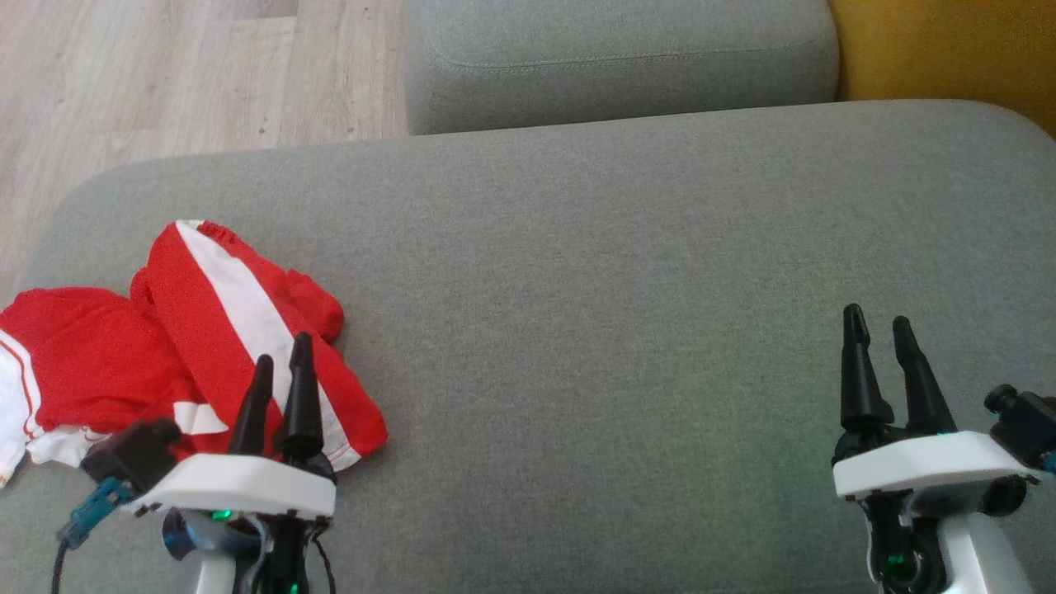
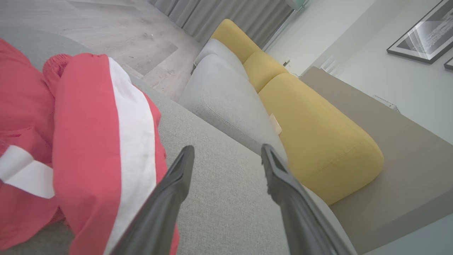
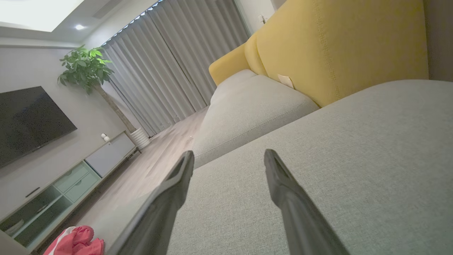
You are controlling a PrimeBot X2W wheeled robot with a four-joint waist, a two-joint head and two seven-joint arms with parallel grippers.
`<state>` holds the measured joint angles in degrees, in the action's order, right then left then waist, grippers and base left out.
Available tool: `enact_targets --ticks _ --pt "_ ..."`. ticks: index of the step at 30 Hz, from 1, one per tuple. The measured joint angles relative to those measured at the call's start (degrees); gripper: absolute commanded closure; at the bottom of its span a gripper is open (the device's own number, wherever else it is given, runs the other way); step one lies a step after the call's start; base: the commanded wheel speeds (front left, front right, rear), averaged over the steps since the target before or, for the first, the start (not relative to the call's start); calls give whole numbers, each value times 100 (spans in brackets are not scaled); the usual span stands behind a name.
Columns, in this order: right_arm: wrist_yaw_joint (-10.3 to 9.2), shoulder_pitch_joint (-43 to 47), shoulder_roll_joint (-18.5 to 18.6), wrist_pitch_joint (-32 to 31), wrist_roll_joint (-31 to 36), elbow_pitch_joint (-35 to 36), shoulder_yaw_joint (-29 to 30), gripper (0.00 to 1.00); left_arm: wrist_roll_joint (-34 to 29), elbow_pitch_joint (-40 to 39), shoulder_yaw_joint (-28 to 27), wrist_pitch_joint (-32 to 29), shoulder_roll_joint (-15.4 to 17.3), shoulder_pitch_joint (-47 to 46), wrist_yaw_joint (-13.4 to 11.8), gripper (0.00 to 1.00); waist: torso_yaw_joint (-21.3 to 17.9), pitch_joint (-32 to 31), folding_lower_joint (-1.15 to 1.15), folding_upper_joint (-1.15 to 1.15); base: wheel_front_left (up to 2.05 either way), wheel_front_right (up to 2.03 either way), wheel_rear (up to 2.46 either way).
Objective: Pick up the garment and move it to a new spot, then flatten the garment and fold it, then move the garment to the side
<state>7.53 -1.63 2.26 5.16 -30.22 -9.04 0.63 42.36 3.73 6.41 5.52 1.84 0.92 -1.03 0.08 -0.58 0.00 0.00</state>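
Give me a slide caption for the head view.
Red-and-white garment crumpled at left end of grey sofa cushion; left gripper and right gripper open.

The grey seat (image 1: 594,272) lies open from the crumpled garment (image 1: 206,330) to the yellow backrest (image 1: 949,49).

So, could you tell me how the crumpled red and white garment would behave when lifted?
Probably floppy: the crumpled red and white garment lies in soft folds on the grey cushion. Likely light and thin, so it should drape.
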Motion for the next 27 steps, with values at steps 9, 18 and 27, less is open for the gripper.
enact_targets --ticks 9,18,27 --pt "0 0 0 148 691 69 -44 0 -713 -29 174 120 4 3 -71 0 9 -15 0 0 0 0 0" --pt "0 4 2 301 1356 181 -92 0 -1512 -54 447 274 94 5 -220 0 34 -1 0 0 0 0 0" --pt "0 11 3 445 2072 215 -200 0 -2481 -58 1005 416 396 3 -613 0 46 -21 0 0 0 0 0"
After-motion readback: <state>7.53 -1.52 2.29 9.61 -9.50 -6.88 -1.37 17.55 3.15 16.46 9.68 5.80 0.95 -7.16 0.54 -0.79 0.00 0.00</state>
